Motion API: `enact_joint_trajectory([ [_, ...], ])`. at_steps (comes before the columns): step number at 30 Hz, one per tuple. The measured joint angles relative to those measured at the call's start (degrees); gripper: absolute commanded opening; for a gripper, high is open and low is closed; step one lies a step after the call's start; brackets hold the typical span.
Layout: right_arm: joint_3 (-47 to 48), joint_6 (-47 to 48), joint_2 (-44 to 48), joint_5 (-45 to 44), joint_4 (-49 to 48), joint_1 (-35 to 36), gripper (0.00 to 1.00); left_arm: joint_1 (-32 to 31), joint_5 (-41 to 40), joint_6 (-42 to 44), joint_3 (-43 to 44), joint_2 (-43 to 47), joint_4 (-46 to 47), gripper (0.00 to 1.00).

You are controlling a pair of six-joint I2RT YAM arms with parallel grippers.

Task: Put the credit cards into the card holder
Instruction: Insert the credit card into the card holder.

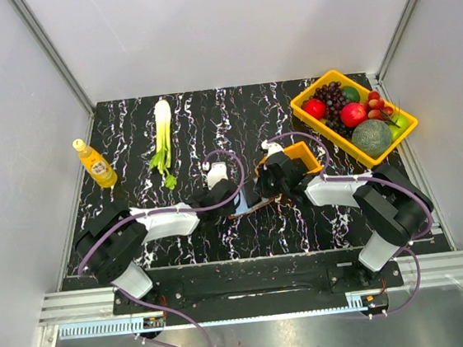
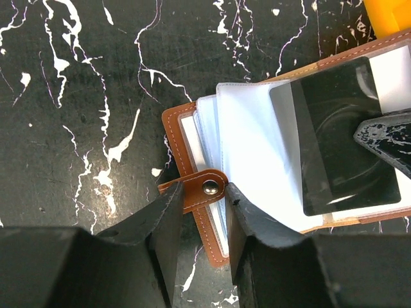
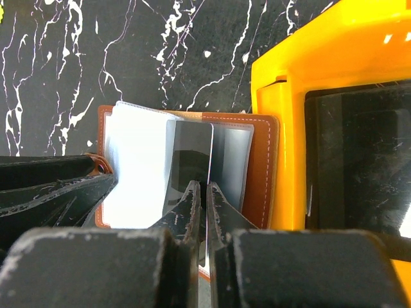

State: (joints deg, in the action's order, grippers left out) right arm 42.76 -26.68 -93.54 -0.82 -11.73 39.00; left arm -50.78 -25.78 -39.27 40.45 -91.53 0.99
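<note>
The card holder (image 2: 172, 128) is a brown wallet lying open on the black marble table, its clear sleeves (image 2: 247, 141) fanned out. My left gripper (image 2: 202, 192) is shut on its snap strap (image 2: 192, 196) at the left edge. My right gripper (image 3: 205, 186) is shut on a dark glossy credit card (image 3: 189, 151), held edge-on over the sleeves of the card holder (image 3: 260, 173). In the left wrist view that card (image 2: 340, 147) lies across a sleeve; how far it is in, I cannot tell. Seen from above, both grippers (image 1: 246, 195) (image 1: 268, 188) meet mid-table.
A small orange bin (image 3: 289, 96) stands right beside the wallet with another dark flat card (image 3: 359, 160) in it. A yellow tray of fruit (image 1: 305, 96) is at the back right. A leek (image 1: 162, 135) and a yellow bottle (image 1: 95, 163) stand to the left.
</note>
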Motion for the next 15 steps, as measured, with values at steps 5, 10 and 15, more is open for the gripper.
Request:
enact_joint_trajectory([
  [5,-0.02,-0.09,0.00,-1.29,-0.63,0.00,0.08,-0.07,-0.76,0.33,0.55,-0.90,0.70,0.34],
  [10,-0.02,-0.17,-0.02,-1.90,-1.03,0.00,0.08,-0.26,-1.57,0.44,1.22,-1.62,0.66,0.34],
  [15,-1.25,-2.80,-0.20,-1.99,-3.39,-0.02,0.08,-0.28,-1.68,0.42,1.22,-1.64,0.68,0.34],
])
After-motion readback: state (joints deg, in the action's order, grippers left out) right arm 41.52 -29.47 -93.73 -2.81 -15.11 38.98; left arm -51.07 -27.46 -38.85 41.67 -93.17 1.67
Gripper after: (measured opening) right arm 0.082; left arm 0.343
